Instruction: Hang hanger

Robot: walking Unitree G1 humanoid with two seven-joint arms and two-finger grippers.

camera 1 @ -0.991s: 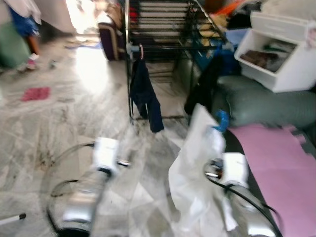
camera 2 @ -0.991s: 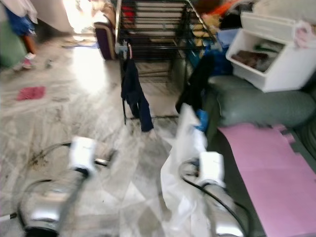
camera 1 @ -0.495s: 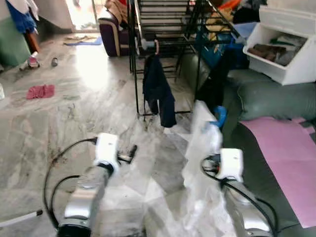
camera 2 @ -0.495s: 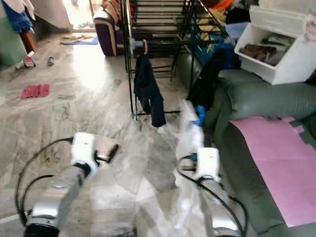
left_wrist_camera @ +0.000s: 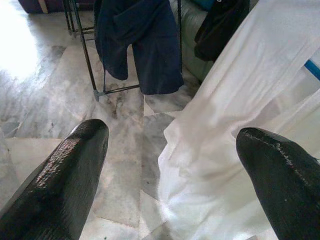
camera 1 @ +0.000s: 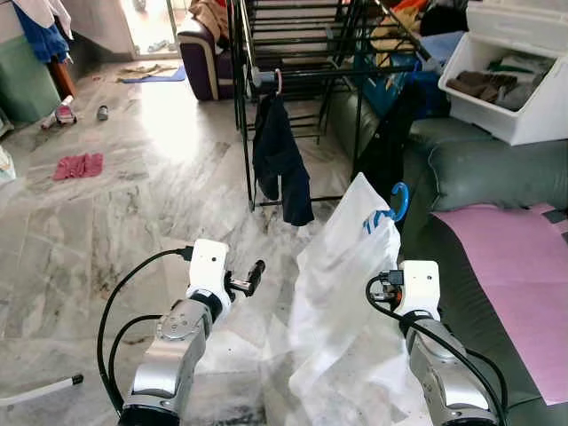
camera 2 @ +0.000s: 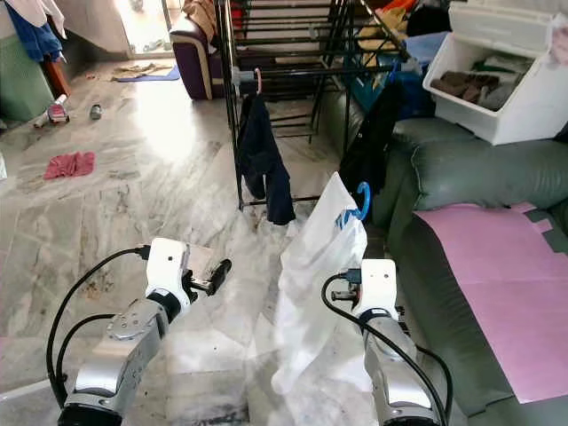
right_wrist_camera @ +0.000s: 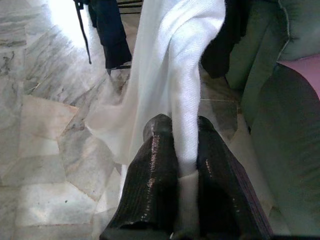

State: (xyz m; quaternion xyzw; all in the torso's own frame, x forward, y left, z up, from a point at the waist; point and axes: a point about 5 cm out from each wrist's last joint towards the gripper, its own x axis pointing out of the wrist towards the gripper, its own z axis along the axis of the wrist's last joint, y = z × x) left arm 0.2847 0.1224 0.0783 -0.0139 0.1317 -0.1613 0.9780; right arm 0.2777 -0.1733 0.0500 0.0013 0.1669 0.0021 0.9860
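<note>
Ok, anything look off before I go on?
The white garment sits lopsided on its blue hanger, slumped to one side. The right gripper pinches fabric. A pink cloth lies on the floor.

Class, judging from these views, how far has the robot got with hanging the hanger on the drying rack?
Done: the right gripper has its jaws shut on the white garment, which sits on a blue hanger. In hand: it holds this up, short of the black drying rack. Left: hooking it on a rail near the dark blue garment. The left gripper is open.
</note>
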